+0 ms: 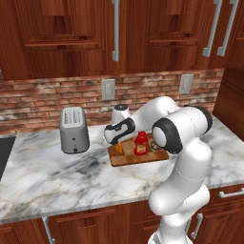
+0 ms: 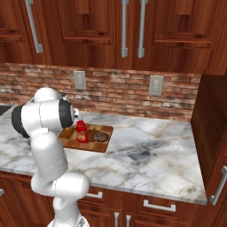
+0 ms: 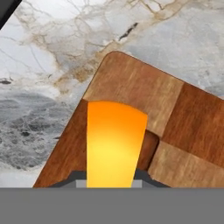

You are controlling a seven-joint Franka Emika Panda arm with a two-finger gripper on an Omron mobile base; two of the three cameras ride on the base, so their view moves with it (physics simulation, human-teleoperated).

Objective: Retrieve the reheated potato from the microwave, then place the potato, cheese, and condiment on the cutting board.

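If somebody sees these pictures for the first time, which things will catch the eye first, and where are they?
The big white arm bends low over the marble counter, its gripper shut on the bright orange cheese above one corner of the checkered cutting board. On that board stand the red condiment and, beside it, the brown potato. A silver toaster stands to the left, before the brick wall.

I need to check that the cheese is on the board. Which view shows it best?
The hand view: the cheese looms large over the cutting board. The left base view shows a small wedge beside the arm; the right base view, barely a sliver.
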